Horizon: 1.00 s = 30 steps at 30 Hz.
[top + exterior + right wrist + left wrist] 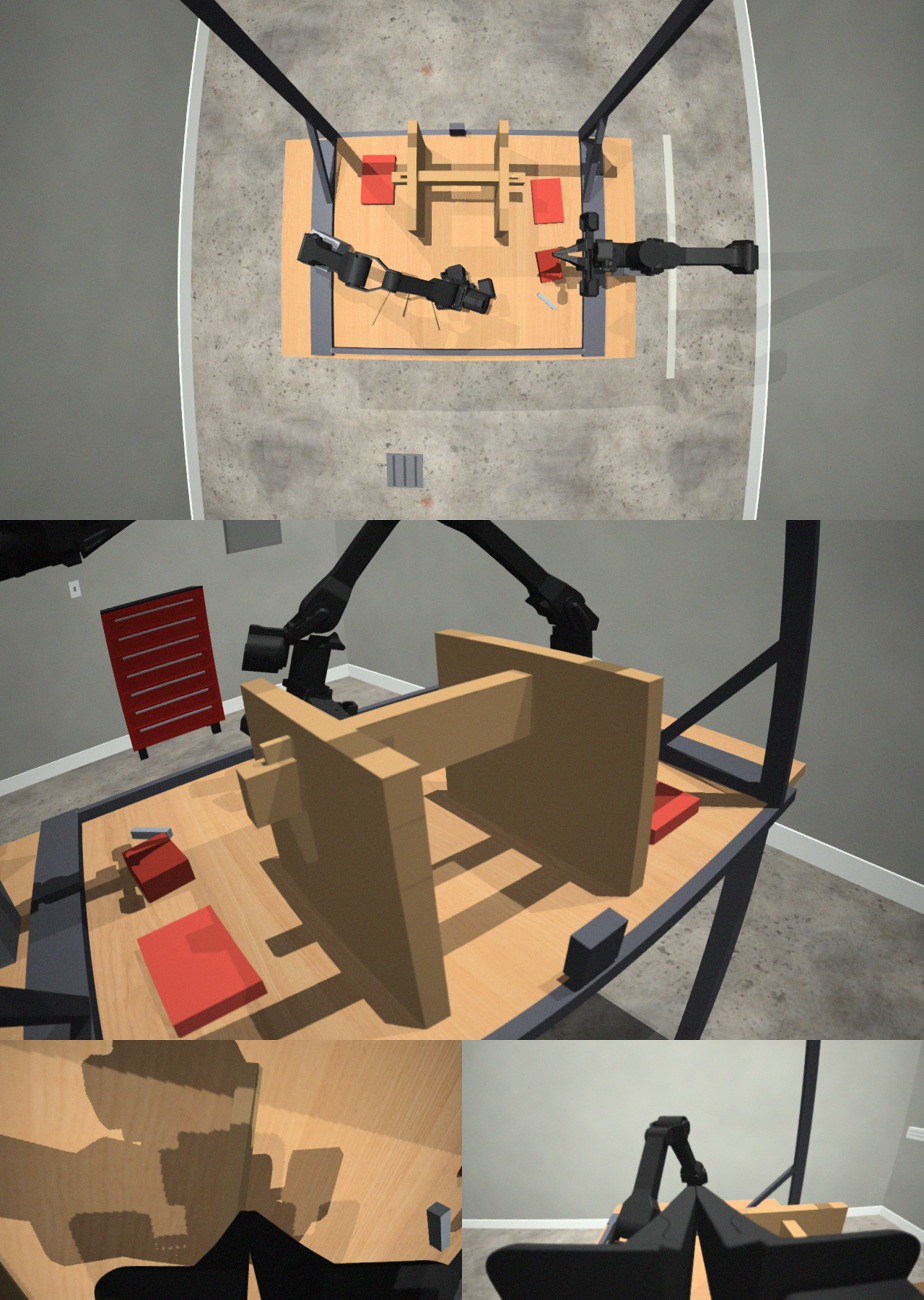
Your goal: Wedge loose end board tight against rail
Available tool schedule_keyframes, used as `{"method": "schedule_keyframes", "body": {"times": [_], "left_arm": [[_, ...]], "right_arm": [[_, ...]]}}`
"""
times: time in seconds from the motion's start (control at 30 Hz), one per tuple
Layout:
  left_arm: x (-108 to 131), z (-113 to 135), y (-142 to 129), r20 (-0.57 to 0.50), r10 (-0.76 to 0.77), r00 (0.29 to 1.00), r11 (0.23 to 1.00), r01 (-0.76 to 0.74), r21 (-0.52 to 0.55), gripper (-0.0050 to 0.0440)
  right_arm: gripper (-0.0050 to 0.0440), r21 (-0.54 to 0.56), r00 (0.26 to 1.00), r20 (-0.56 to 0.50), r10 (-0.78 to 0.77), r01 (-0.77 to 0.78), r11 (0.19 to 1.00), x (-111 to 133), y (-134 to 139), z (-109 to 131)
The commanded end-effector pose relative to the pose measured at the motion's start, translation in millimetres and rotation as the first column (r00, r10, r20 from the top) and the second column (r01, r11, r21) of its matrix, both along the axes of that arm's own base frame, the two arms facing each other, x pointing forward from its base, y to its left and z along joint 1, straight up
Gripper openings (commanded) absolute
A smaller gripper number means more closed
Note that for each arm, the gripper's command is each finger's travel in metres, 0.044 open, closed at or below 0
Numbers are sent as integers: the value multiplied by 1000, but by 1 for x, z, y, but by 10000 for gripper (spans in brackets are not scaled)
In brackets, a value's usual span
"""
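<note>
The end boards [412, 180] [548, 759] and the rail [458, 177] [462, 707] are tan, and the table [388, 316] [226, 856] is light orange-brown with fine streaked wood grain. The flat blocks [547, 201] [200, 965] are bright red. Both grippers [555, 254] [696, 1187] [248, 1212] are black. The small bar [546, 301] [151, 833] [439, 1228] is blue-grey. The drawer cabinet [162, 668] is dark red, striped with pale grey handles. The floor [517, 439] [833, 921] is mottled grey with darker flecks.
</note>
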<state>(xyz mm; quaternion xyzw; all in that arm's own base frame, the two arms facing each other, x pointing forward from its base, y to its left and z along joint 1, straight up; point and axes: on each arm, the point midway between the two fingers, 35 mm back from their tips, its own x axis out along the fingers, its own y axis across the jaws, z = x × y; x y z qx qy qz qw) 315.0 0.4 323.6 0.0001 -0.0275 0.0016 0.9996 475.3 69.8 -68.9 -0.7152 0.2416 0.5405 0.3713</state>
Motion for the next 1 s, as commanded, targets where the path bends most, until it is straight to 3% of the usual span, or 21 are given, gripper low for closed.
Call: {"method": "schedule_keyframes", "body": {"times": [0.0, 0.97], "left_arm": [[-1, 8, -1, 20, -7, 1000, 1000, 6, 3, -50], [-1, 8, -1, 20, -7, 1000, 1000, 6, 3, -50]], "right_arm": [[-50, 10, 999, 48, -1, 0, 1000, 0, -6, 20], [-50, 8, 999, 40, 0, 0, 1000, -10, -11, 24]]}}
